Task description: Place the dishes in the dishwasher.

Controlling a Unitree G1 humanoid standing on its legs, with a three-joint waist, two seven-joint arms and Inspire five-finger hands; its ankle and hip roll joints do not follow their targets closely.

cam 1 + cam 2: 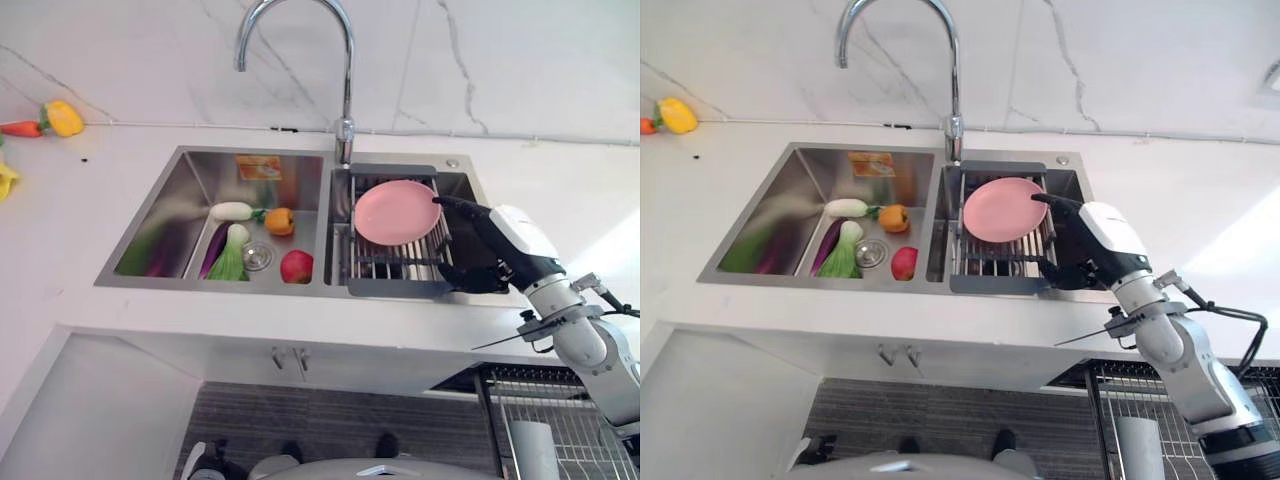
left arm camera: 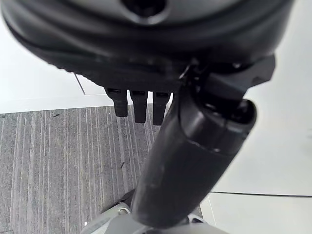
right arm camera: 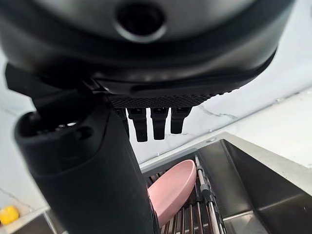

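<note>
A pink plate (image 1: 396,211) leans on a dark wire drying rack (image 1: 395,268) in the sink's right basin. My right hand (image 1: 500,245) hovers at the plate's right side, open. Its straight fingers (image 1: 455,205) reach to the plate's right rim and its thumb hangs low by the rack's front right corner. The right wrist view has the plate (image 3: 173,192) past the straight fingers (image 3: 153,122), with nothing gripped. My left hand (image 2: 185,146) hangs over grey striped floor, fingers straight and holding nothing.
The left basin (image 1: 170,215) holds a white radish (image 1: 232,211), an orange pepper (image 1: 279,221), a red apple (image 1: 296,266), greens and an aubergine. A tall tap (image 1: 345,90) rises behind the sink. The dishwasher's wire rack (image 1: 560,420) stands pulled out at the lower right.
</note>
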